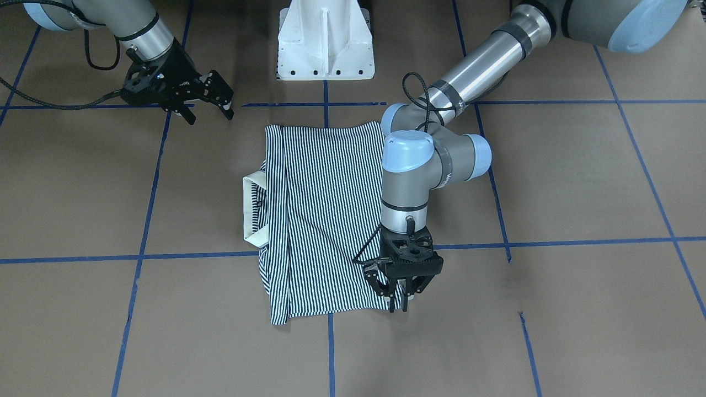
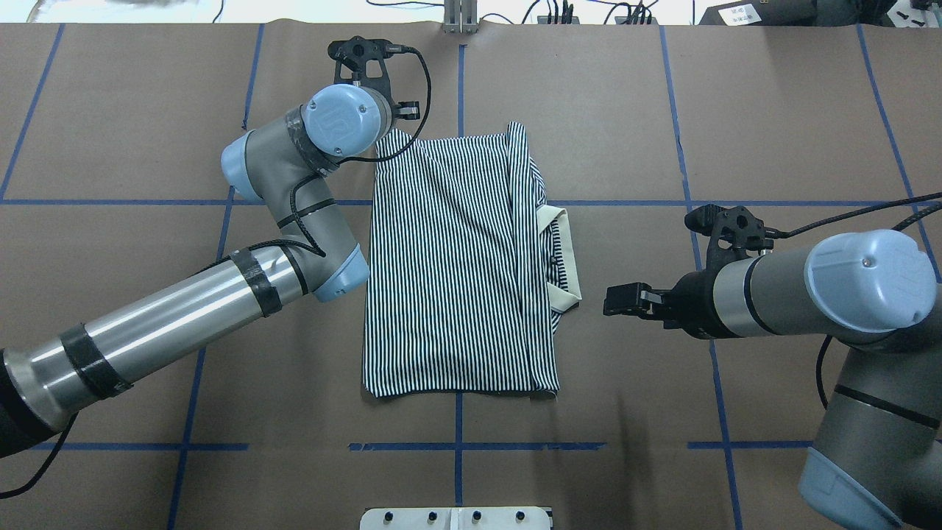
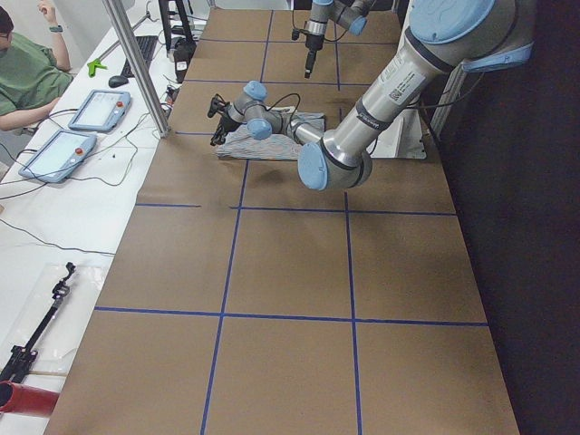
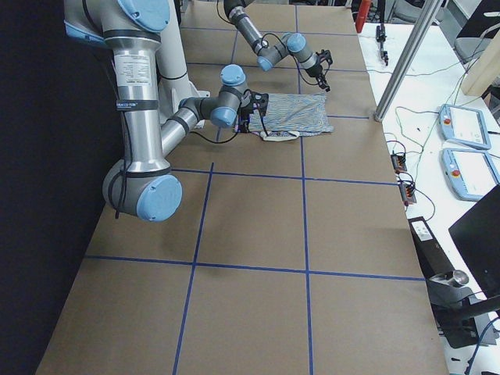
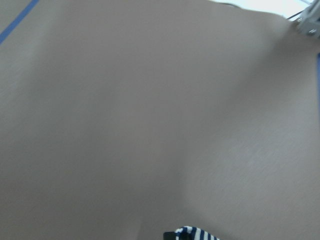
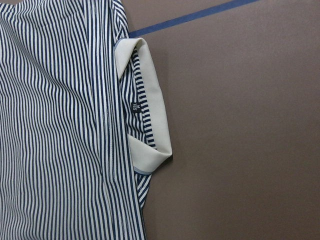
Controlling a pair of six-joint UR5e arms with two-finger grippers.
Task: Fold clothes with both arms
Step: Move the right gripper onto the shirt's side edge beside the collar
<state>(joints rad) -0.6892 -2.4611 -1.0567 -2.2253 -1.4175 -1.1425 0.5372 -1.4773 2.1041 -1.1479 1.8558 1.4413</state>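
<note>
The striped polo shirt (image 1: pixel 325 220) lies folded into a long rectangle in the middle of the table (image 2: pixel 147 294). Its cream collar (image 2: pixel 567 258) sticks out on my right side. My left gripper (image 1: pixel 399 306) points down at the shirt's far left corner. Its fingers hover close together above the cloth's edge, and a bit of striped fabric (image 5: pixel 192 233) shows at the bottom of the left wrist view. My right gripper (image 1: pixel 209 113) is open and empty, hovering to the right of the collar, apart from it. The right wrist view shows the collar (image 6: pixel 150 100) and the shirt body (image 6: pixel 60 125).
The white pedestal base (image 1: pixel 325 44) stands at the robot's edge of the table. Blue tape lines (image 2: pixel 456 446) cross the brown surface. An operator (image 3: pixel 27 72), tablets (image 3: pixel 91 109) and a metal post (image 3: pixel 136 63) are on the far side.
</note>
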